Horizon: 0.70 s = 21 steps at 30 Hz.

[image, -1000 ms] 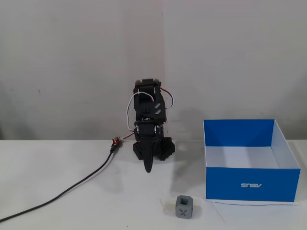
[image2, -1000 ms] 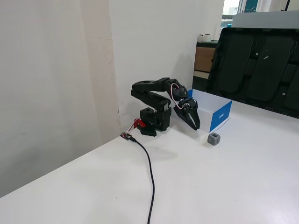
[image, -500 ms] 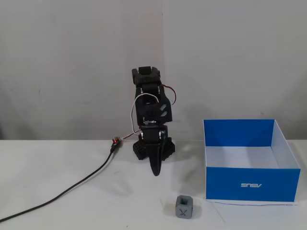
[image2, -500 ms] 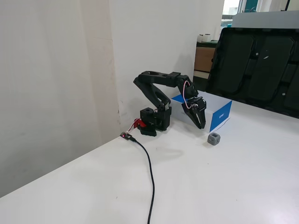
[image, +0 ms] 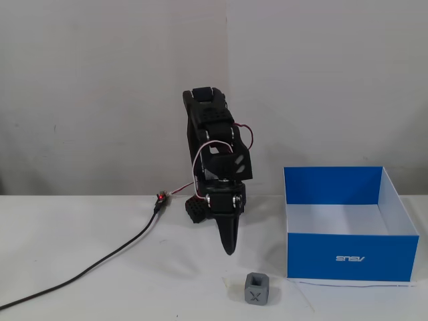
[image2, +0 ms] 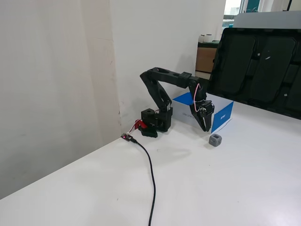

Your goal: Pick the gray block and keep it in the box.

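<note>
I see a white table (image2: 225, 188) set against a plain off-white wall (image: 100, 87), which carries faint scuffs and a vertical seam. In a fixed view, large black panels (image2: 256, 63) stand behind the table's far edge, with a brown cabinet (image2: 205, 59) and a bright window (image2: 233, 6) beyond.

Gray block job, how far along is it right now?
Nothing is finished: the gray block sits on the table in front of the box, which holds nothing. In hand is the approach: the tool hangs above the table, short of the block, fingers together. Grasping, lifting and placing remain.
</note>
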Available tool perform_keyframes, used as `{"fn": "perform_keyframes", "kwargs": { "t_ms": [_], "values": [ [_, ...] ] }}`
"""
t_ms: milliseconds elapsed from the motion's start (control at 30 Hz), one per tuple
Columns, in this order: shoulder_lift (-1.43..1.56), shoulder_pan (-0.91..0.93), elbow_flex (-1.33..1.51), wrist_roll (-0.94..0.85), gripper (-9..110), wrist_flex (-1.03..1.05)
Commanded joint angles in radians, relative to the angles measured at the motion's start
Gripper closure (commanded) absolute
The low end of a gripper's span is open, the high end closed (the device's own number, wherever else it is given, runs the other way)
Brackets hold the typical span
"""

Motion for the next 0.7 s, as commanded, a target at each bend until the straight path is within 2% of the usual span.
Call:
{"fn": "perform_keyframes", "kwargs": {
  "t_ms": [0,133,267,667],
  "values": [
    [-0.014,-0.043,-0.094,0.026,101,-0.003],
    [-0.038,-0.083,-0.104,0.049,100,-0.006],
    [-0.069,-0.092,-0.123,0.069,91,-0.011],
    [-0.216,-0.107,-0.204,0.112,84,-0.015]
  ]
}}
